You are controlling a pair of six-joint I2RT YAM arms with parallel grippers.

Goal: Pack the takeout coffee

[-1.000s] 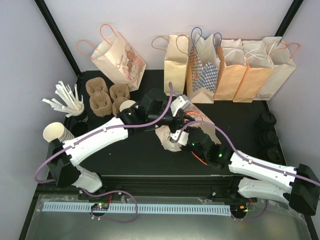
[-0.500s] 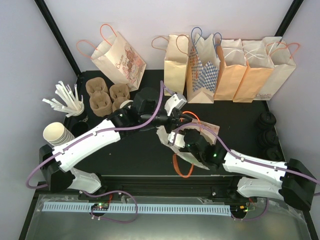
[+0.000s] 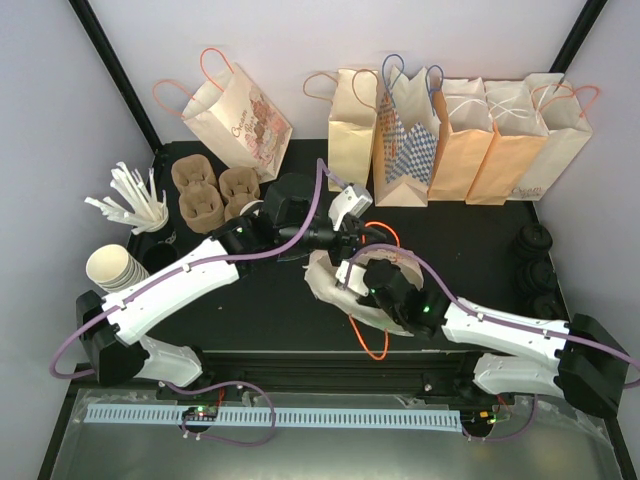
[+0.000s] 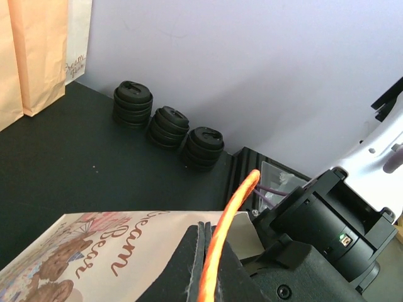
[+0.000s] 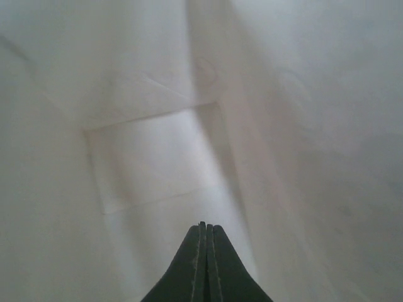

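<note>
Orange handle (image 4: 236, 201) cord of the printed bag (image 4: 94, 251) runs up in front of the closed fingers of the left tool (image 4: 201, 236), not between them. The bag lies on its side in the middle of the counter (image 3: 260, 312), and its second orange loop trails onto the counter toward the near edge.

The right tool (image 5: 203, 229) is pushed inside the bag. Its two fingers are pressed flat together with nothing between them, and pale paper fills the view all round. Whether the tips touch the paper cannot be told.

Counting bags: one lies in the middle. One leaning bag (image 3: 238, 118) stands at the back left, and a row of bags (image 3: 455, 140), five of them, stands along the back right. That makes seven in all.

Three lid stacks (image 4: 168, 127), all black, sit in a line at the counter's right edge. Two brown cup carriers (image 3: 196, 190) lie side by side at the back left, the right one partly hidden by the left arm. One stack of bare cups (image 3: 108, 266) stands at the left edge, with one holder of white stirrers (image 3: 135, 200) behind it, too many to count.

The lidded cup (image 3: 160, 256) is hard to make out: a dark round top shows just right of the bare cups, well apart from both tools and outside the bag.
</note>
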